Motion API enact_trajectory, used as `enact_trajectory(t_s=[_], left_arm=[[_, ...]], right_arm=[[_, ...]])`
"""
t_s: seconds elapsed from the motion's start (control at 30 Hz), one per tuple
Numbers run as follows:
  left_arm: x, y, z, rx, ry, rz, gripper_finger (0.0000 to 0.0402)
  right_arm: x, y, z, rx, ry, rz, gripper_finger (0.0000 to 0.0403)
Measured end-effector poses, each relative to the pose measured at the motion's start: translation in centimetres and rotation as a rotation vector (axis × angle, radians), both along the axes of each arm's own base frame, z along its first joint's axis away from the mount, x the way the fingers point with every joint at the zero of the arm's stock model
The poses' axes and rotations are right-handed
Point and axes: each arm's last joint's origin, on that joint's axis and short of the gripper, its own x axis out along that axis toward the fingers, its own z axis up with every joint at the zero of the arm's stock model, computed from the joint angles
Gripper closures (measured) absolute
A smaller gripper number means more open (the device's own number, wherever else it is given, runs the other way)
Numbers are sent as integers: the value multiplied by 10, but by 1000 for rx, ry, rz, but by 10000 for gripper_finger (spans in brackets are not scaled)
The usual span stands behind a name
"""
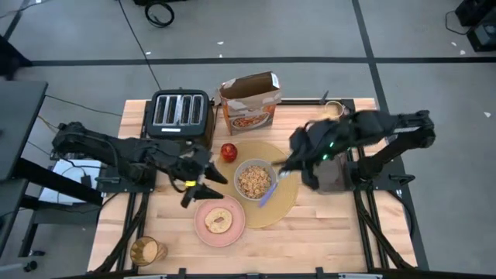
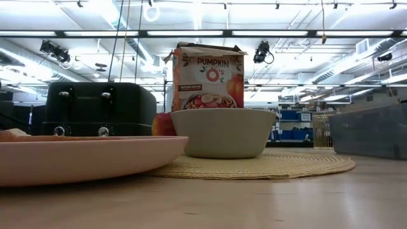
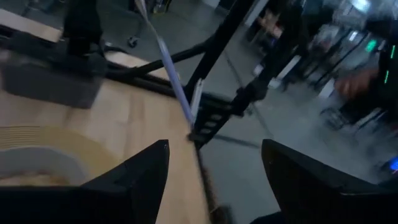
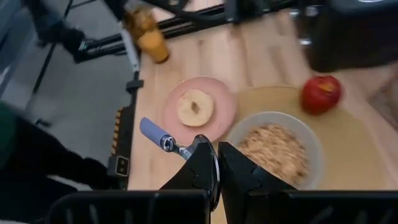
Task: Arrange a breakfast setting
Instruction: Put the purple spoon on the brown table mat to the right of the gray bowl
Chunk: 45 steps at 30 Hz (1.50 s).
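Silver spoon point(image 4: 163, 142) pinched in right pincer point(image 1: 284, 167) at bowl's point(image 1: 254, 180) 3 o'clock; held clear of bowl. Left pincer point(image 1: 203, 183) wide, empty.

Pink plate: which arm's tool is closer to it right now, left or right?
Left. The left tool hangs open just beyond the pink plate, toward the toaster side. The right tool is across the grey bowl, shut on the spoon.

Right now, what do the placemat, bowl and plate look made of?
Placemat: woven straw or similar fibre, matte tan, coiled ridges visible. Bowl: probably glazed ceramic or stoneware, smooth pale grey, thick rim; could be melamine. Plate: looks like matte pink ceramic, though plastic can't be ruled out.
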Motion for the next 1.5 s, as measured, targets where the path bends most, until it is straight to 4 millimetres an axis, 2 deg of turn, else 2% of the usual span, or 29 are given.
enact_trajectory(t_s=[0.17,0.37,0.53,0.73,0.87,1.07,1.17,1.3,1.5], left_arm=[[29,-8,-15,-90,17,29,139],[61,-15,-45,-109,85,83,139],[86,-18,-63,-143,39,98,139],[109,-5,-80,-130,-16,235,139],[118,2,-88,-55,-62,327,139],[124,4,-93,-38,-90,333,147],[124,4,-93,-2,-93,327,170],[124,4,-94,17,-91,324,223],[124,8,-94,20,-82,336,352]], right_arm=[[28,26,-22,-60,36,129,387],[44,32,-38,-146,64,259,387],[47,26,-39,-214,44,326,387],[46,16,-41,-265,60,394,387],[50,9,-50,-311,133,367,387],[58,1,-57,-302,166,332,387],[61,-2,-59,-296,176,314,387],[64,-3,-59,-286,158,298,387],[64,-3,-59,-279,156,297,380]])
